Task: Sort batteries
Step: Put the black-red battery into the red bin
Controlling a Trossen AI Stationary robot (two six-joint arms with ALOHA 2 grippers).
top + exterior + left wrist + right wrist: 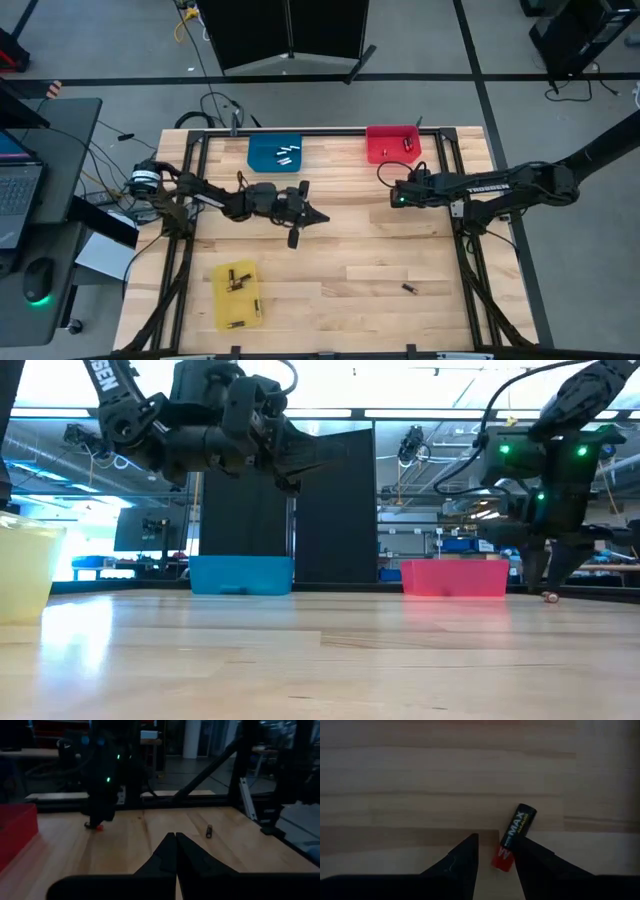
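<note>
A black-and-red battery [519, 831] lies flat on the wooden table. My right gripper [495, 852] is open, pointing down at it, with the battery's red end [503, 857] between the fingertips. In the low view this battery [548, 597] sits just under the right gripper [546, 578]. My left gripper [322, 216] is shut and empty, held level above the table's middle and pointing toward the right arm. Another dark battery [409, 288] lies alone near the table's front right. Silver batteries [288, 154] lie in the blue bin. My right gripper comes from above with one finger on each side of the battery's red end [503, 857]. The battery lies flat on the table, slanting across the gap. One finger [527, 855] stands close against it; I cannot tell whether it touches.
The blue bin [262, 160] and the red bin [380, 150] stand at the far edge, and the red one holds a battery [407, 146]. The yellow bin [222, 305] near the front left holds several batteries. A dark frame borders the table.
</note>
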